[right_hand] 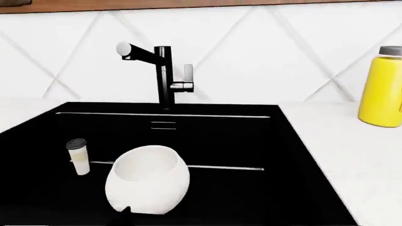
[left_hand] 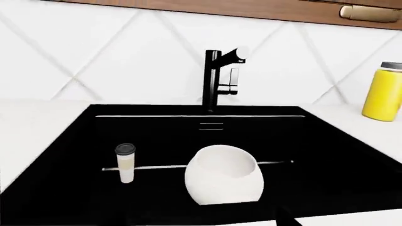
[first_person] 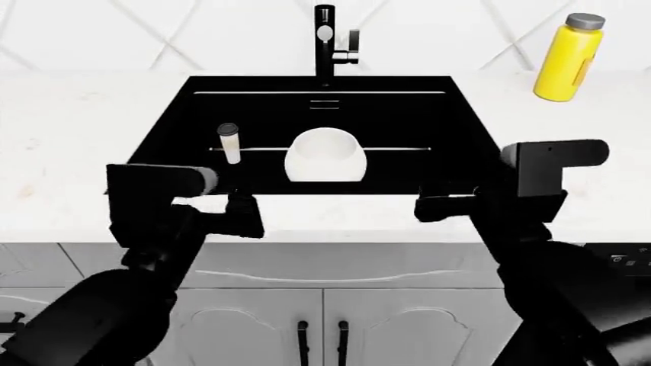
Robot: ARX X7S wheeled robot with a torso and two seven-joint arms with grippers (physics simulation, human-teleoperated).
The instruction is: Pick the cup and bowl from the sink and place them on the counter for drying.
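Observation:
The cup, a slim whitish cylinder with a dark rim, stands at the left of the black sink. The big white bowl lies tilted in the middle of the basin, to the cup's right. Both also show in the left wrist view, cup and bowl, and in the right wrist view, cup and bowl. My left gripper and right gripper hover at the sink's front edge, empty. Only one off-centre dark fingertip shows per wrist view, so the jaws stand apart.
A black faucet rises behind the basin. A yellow bottle stands on the white counter at the back right. Counter runs on both sides of the sink. White cabinet doors are below the front edge.

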